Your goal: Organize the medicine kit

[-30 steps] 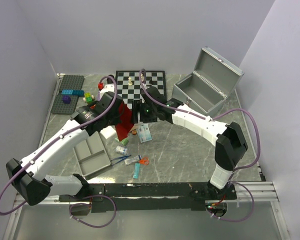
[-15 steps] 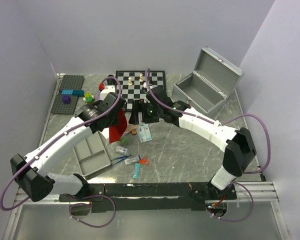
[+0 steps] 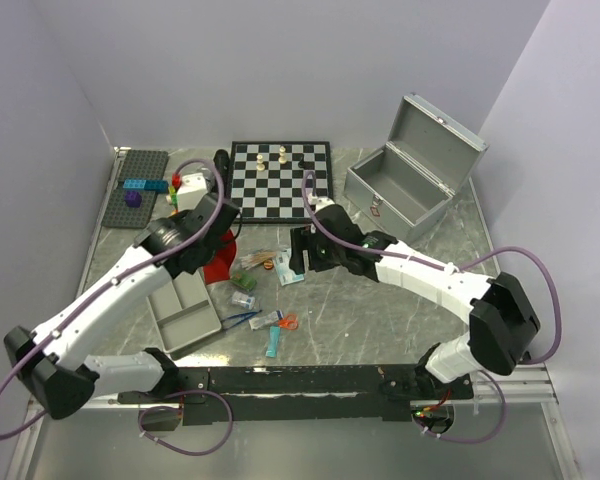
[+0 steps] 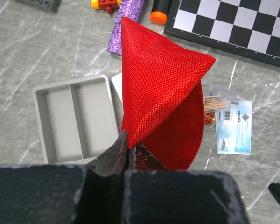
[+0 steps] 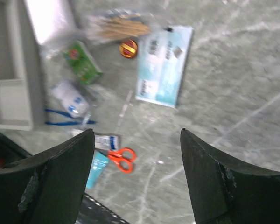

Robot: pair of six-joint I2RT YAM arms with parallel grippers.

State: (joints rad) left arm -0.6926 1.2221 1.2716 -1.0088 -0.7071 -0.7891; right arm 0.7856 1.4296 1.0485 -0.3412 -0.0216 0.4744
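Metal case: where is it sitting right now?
Top view: the metal case stands open, lid raised, on the far right side, just right of the chessboard.

Grey marbled table (image 3: pixel 380 300). Far side: chessboard (image 3: pixel 280 180), open medicine kit (image 3: pixel 390 205) to its right, dark brick baseplate (image 3: pixel 135 190) at left. Middle: grey divided tray (image 3: pixel 185 310), pale blue packet (image 3: pixel 290 267), orange-handled scissors (image 3: pixel 287 323), small green box (image 5: pixel 81 60), loosely scattered.

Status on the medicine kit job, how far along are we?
Early. Done: the medicine kit stands open, with nothing visible inside. In hand: the left tool is shut on the red pouch and holds it up; the right tool is open above the packet and scissors. Left: those and the other small items lie outside the kit.
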